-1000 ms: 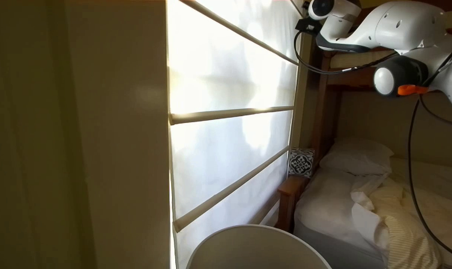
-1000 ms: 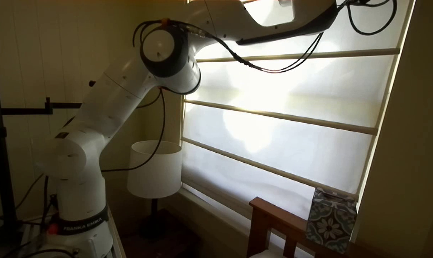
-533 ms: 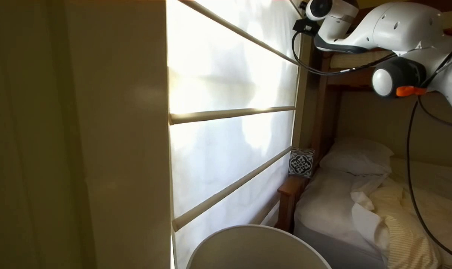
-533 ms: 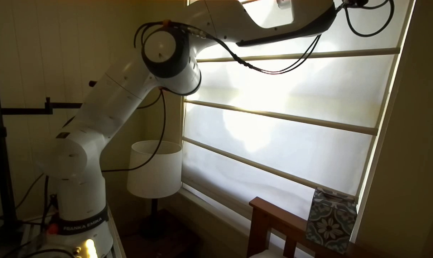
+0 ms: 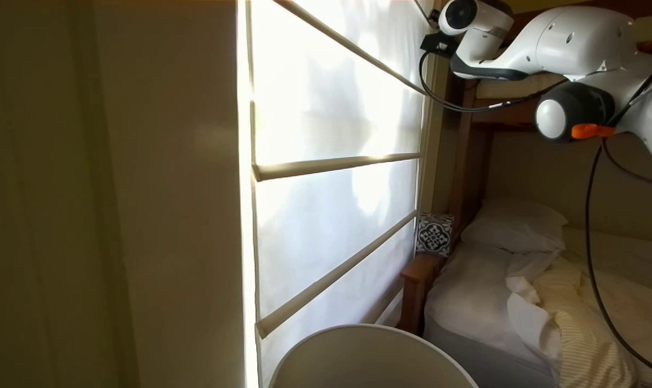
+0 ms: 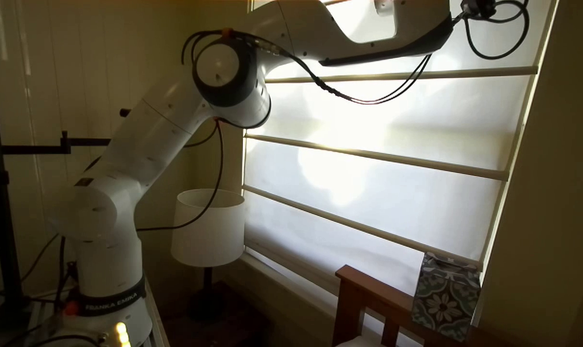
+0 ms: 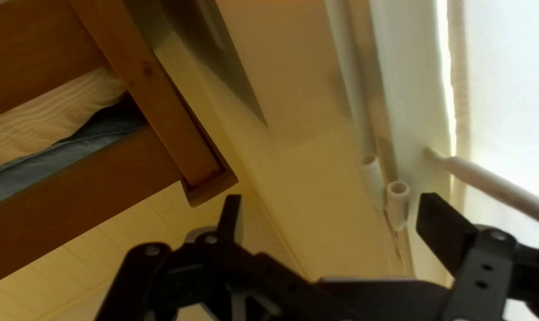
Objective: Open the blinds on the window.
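The blinds, a backlit cream-white fabric shade with darker fold bars, hang lowered in both exterior views (image 5: 331, 215) (image 6: 363, 197) and at the right of the wrist view (image 7: 514, 107). They cover the window's glass; its pale sill (image 6: 284, 284) shows below. In the wrist view, two small pale cord ends, a nearer one (image 7: 397, 207) and a farther one (image 7: 372, 180), hang beside the blinds' edge. My gripper (image 7: 330, 200) is open and empty. The cord ends appear between its fingers, closer to the right one; depth is unclear. The fingers cannot be made out in either exterior view.
A wooden bunk bed frame (image 7: 162, 111) is at the left of the wrist view. A patterned box (image 6: 445, 296) stands by the bed rail (image 6: 373, 289) near the blinds. A lamp with a white shade (image 6: 209, 231) stands between arm and window. Cables loop below the arm.
The wrist has moved slightly down. In an exterior view the blinds' near edge has shifted right, and a wider bright strip shows beside it. The bars have swung slightly.
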{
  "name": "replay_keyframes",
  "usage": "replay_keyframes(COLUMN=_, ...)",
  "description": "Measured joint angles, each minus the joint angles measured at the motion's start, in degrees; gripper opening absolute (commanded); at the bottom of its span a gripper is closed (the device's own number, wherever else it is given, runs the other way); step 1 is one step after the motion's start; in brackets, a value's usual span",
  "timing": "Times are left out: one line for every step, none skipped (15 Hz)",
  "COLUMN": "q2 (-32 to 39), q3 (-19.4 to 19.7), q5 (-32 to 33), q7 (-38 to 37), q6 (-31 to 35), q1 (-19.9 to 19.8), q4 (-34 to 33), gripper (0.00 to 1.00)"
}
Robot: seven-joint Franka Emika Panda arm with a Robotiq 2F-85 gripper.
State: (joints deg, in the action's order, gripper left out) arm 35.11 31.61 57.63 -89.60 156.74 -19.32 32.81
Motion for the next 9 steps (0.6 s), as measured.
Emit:
replay_keyframes(q2=0.0, q3=-0.1, q5=0.0, q7=0.0, q6=-0.6, q1=-0.1, q4=0.1, gripper=0.97)
replay_keyframes(q2=0.0, q3=-0.1, q5=-0.1, q7=0.0, q6=-1.1, q1=-0.2, q4=0.1, gripper=0.95)
replay_keyframes(q2=0.0, q3=-0.3, q5=-0.1, q7=0.0, q6=-1.4, q1=-0.1, q4=0.1, gripper=0.94)
replay_keyframes(q2=-0.1, q3=-0.4, q5=-0.2, q7=0.0, q6=-1.9, q1=0.0, q4=0.1, gripper=0.93)
replay_keyframes(q2=-0.1, q3=-0.6, q5=-0.2, q7=0.0, q6=-2.2, q1=0.1, q4=0.0, gripper=0.94)
replay_keyframes(q2=-0.2, q3=-0.8, q5=-0.2, q7=0.0, q6=-2.6, q1=0.1, q4=0.0, gripper=0.96)
replay_keyframes(q2=-0.2, q3=-1.1, q5=-0.2, q7=0.0, q6=-2.8, q1=0.1, q4=0.0, gripper=0.98)
replay_keyframes(q2=-0.2, q3=-1.3, q5=-0.2, q7=0.0, q6=-3.0, q1=0.1, q4=0.0, gripper=0.98)
replay_keyframes(q2=-0.3, q3=-1.7, q5=-0.3, q7=0.3, q6=-3.1, q1=0.0, q4=0.0, gripper=0.96)
